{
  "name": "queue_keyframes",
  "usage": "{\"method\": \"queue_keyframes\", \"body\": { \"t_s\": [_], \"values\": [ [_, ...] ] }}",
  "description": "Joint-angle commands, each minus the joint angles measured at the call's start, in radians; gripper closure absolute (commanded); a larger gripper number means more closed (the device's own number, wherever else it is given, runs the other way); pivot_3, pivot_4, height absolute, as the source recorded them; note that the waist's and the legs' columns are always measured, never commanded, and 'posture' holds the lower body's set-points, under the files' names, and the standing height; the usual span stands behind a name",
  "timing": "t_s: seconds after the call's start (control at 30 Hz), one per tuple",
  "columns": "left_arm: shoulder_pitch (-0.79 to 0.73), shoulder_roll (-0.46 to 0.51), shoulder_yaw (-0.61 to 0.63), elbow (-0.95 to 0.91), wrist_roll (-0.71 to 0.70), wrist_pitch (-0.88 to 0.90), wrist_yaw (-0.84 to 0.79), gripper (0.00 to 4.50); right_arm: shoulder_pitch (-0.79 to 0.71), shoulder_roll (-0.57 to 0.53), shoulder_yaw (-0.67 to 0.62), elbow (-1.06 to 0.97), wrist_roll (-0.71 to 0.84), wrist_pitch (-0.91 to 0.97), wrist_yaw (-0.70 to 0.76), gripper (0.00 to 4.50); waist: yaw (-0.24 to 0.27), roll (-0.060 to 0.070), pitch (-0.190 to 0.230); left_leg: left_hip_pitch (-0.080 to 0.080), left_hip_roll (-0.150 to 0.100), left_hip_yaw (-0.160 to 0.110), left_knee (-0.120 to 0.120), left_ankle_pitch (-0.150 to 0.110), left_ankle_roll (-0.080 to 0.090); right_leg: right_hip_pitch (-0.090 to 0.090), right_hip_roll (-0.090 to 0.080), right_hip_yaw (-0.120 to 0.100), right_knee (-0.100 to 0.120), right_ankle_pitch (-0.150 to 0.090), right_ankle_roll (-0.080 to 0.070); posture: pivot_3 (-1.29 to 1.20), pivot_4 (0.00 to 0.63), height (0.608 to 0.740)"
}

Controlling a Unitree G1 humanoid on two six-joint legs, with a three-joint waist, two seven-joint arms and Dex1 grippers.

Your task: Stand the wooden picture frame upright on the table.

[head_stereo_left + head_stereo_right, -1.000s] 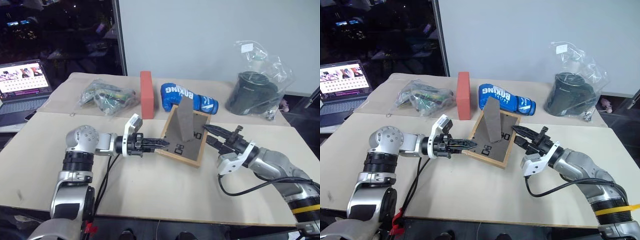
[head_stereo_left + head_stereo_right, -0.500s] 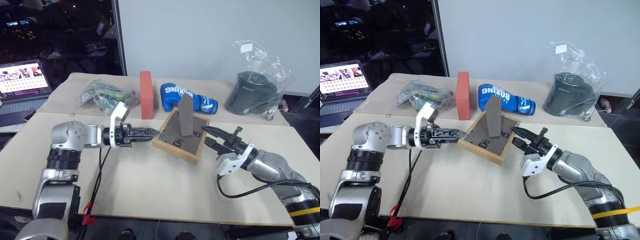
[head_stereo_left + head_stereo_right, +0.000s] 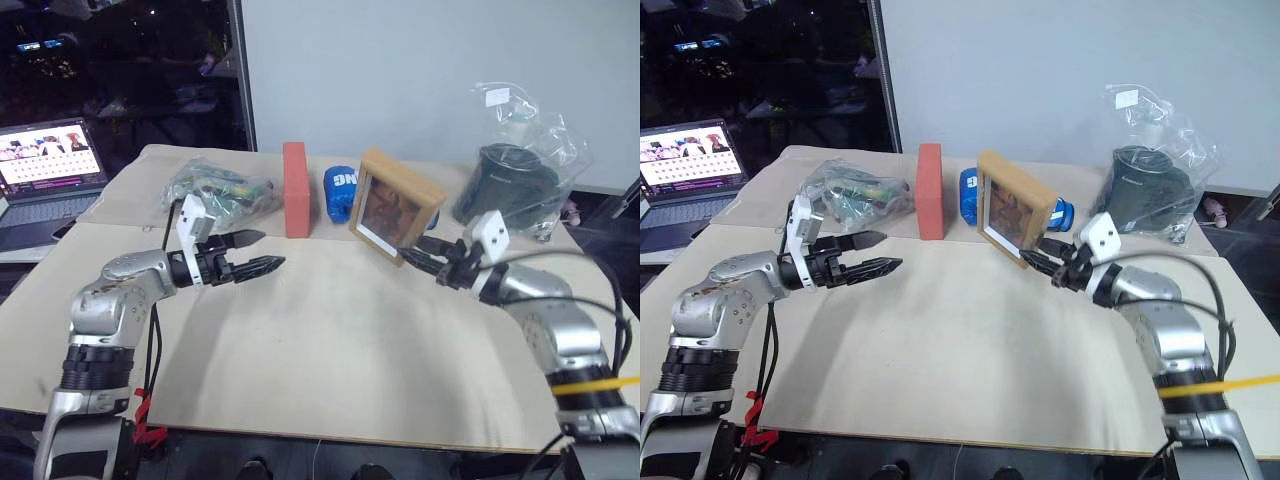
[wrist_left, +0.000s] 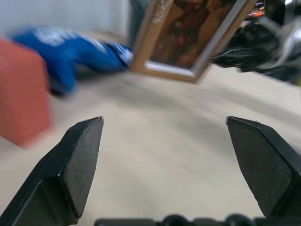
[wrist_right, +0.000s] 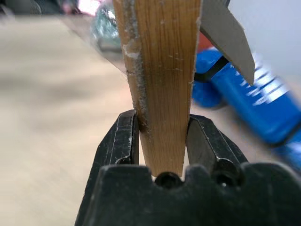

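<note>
At the right side of the table (image 3: 330, 360), the right gripper (image 3: 428, 257) is clamped on the lower edge of the wooden picture frame (image 3: 395, 205); in the right wrist view the two black fingers (image 5: 120, 141) press against both faces of the light-wood rim. The frame is held above the tabletop near the far board, tilted, with one corner lowest at the gripper. Its reddish portrait front faces toward the robot and to its left. Its long axis runs obliquely, rising away from the gripped corner. The grey fold-out stand (image 5: 225, 33) projects from the back.

The left gripper (image 3: 252, 253) hovers over the left part of the table, well apart from the frame, its jaws spread wide and holding nothing.

Behind the frame lie a blue boxing glove (image 3: 338, 190) and a red-orange brick block (image 3: 295, 189), standing on end. A clear bag with a dark container (image 3: 515, 175) sits at the far right.
</note>
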Motion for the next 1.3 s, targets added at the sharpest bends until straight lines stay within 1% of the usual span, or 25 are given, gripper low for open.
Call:
{"method": "queue_keyframes", "body": {
  "t_s": [0.03, 0.1, 0.23, 0.33, 0.5, 0.53, 0.6, 0.73, 0.8, 1.0, 1.3],
  "values": [
    [0.036, -0.003, 0.008, -0.050, 0.047, -0.110, 0.028, 0.00, -0.109, -0.015, -0.006, 0.099, 0.049, 0.224, 0.067, 3.34, -0.001, 0.000, 0.000, 0.000, 0.000, 0.000, 0.000, 0.000, 0.000, 0.000, 0.000, 0.000, 0.000, 0.000, 0.000, 0.00, 0.150, 0.730],
    [0.053, 0.000, 0.014, -0.071, 0.032, -0.102, 0.025, 0.00, -0.167, 0.007, -0.019, 0.159, 0.073, 0.323, 0.071, 3.34, -0.003, 0.000, 0.000, 0.000, 0.000, 0.000, 0.000, 0.000, 0.000, 0.000, 0.000, 0.000, 0.000, 0.000, 0.000, 0.00, 0.150, 0.730],
    [0.100, 0.016, 0.039, -0.119, -0.007, -0.064, 0.028, 0.00, -0.231, 0.037, -0.013, 0.249, 0.061, 0.405, 0.120, 3.34, -0.005, 0.001, 0.000, -0.003, 0.000, 0.000, 0.000, 0.000, 0.000, -0.003, 0.000, 0.000, 0.000, 0.000, 0.000, 0.00, 0.150, 0.730],
    [0.133, 0.030, 0.058, -0.147, -0.028, -0.033, 0.045, 0.00, -0.241, 0.051, -0.004, 0.301, 0.049, 0.453, 0.162, 3.34, -0.006, 0.001, 0.001, -0.003, 0.000, 0.000, 0.000, 0.000, 0.001, -0.003, 0.000, 0.000, 0.000, 0.000, 0.000, 0.00, 0.150, 0.730],
    [0.165, 0.030, 0.086, -0.174, -0.051, -0.010, 0.073, 0.00, -0.213, 0.071, 0.013, 0.341, 0.033, 0.467, 0.237, 3.34, -0.006, 0.001, 0.001, -0.003, 0.000, 0.000, 0.000, -0.001, 0.001, -0.003, 0.000, 0.000, 0.000, 0.000, 0.000, 0.00, 0.150, 0.730],
    [0.169, 0.028, 0.093, -0.177, -0.059, 0.003, 0.085, 0.00, -0.196, 0.072, 0.029, 0.329, 0.032, 0.472, 0.266, 3.34, -0.006, 0.001, 0.001, -0.003, 0.000, 0.000, 0.000, -0.001, 0.001, -0.003, 0.000, 0.000, 0.000, 0.000, 0.000, 0.00, 0.150, 0.730],
    [0.176, 0.028, 0.111, -0.182, -0.085, 0.025, 0.095, 0.00, -0.147, 0.081, 0.066, 0.294, 0.007, 0.419, 0.303, 3.34, -0.006, 0.001, 0.001, -0.003, 0.000, 0.000, 0.000, -0.001, 0.001, -0.003, 0.000, 0.000, 0.000, 0.000, 0.001, 0.00, 0.150, 0.730],
    [0.168, 0.030, 0.128, -0.171, -0.090, 0.029, 0.115, 0.00, -0.085, 0.103, 0.075, 0.248, -0.005, 0.377, 0.341, 3.34, -0.009, 0.001, 0.001, -0.003, 0.000, 0.000, 0.001, -0.001, 0.001, -0.003, 0.000, 0.000, 0.000, 0.000, 0.001, 0.00, 0.150, 0.730],
    [0.169, 0.032, 0.126, -0.171, -0.091, 0.024, 0.118, 0.00, -0.059, 0.108, 0.080, 0.220, 0.001, 0.388, 0.353, 3.34, -0.008, 0.001, 0.001, -0.003, 0.000, 0.000, 0.001, -0.001, 0.001, -0.003, 0.000, 0.000, 0.001, 0.000, 0.001, 0.00, 0.150, 0.730],
    [0.160, 0.029, 0.090, -0.163, -0.060, -0.008, 0.117, 0.00, 0.032, 0.125, 0.102, 0.122, -0.017, 0.371, 0.331, 3.34, -0.010, 0.001, 0.000, -0.003, 0.000, 0.000, 0.001, -0.001, 0.001, -0.003, 0.000, 0.000, 0.000, 0.000, 0.001, 0.00, 0.150, 0.730],
    [0.128, 0.025, 0.060, -0.116, -0.038, -0.014, 0.106, 0.00, 0.114, 0.123, 0.107, 0.019, -0.028, 0.375, 0.312, 3.35, -0.010, 0.001, 0.000, -0.002, 0.000, 0.000, 0.001, -0.001, 0.001, -0.002, 0.001, 0.000, 0.001, 0.000, 0.001, 0.00, 0.150, 0.730]
  ]
}}
